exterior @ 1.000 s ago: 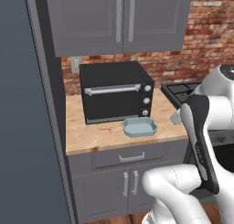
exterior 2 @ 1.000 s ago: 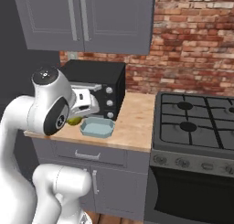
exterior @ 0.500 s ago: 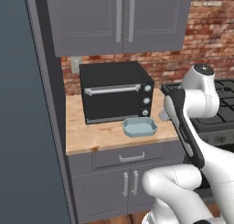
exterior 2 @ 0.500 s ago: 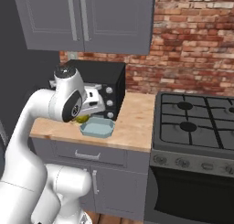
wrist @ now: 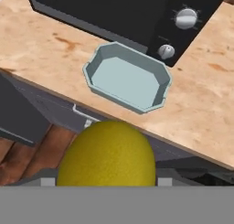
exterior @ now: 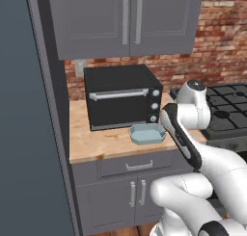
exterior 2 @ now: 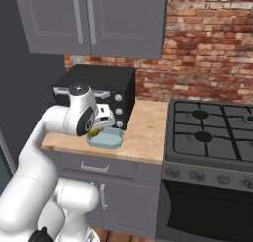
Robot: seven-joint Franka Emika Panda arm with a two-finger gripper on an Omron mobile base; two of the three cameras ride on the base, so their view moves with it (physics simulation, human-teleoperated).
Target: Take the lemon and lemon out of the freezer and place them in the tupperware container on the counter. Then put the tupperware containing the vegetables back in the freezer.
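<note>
Carrying a lemon between its jaws, the gripper hangs above the front edge of the counter, its jaws spread partway and closed on the fruit's sides; the fruit bulges between the two dark finger tips, so the grip looks like a hold across the widest part, which suits a round thing that would roll out of a pinch near its end. Ahead of the jaws and below them lies the tupperware container, a shallow pale blue-grey tray with clipped corners and a low rim, opaque and smooth, with nothing in it yet. It sits just in front of the black toaster oven, whose two silver knobs show beyond the tray's far corner, so the drop must probably come from above and from the counter's front side. The lemon's skin is dull yellow and finely pebbled; the worktop is pale mottled wood. Beneath the jaws run the grey drawer front and its bar handle. The dark slate freezer stands closed well off to the side. The second lemon I cannot place
</note>
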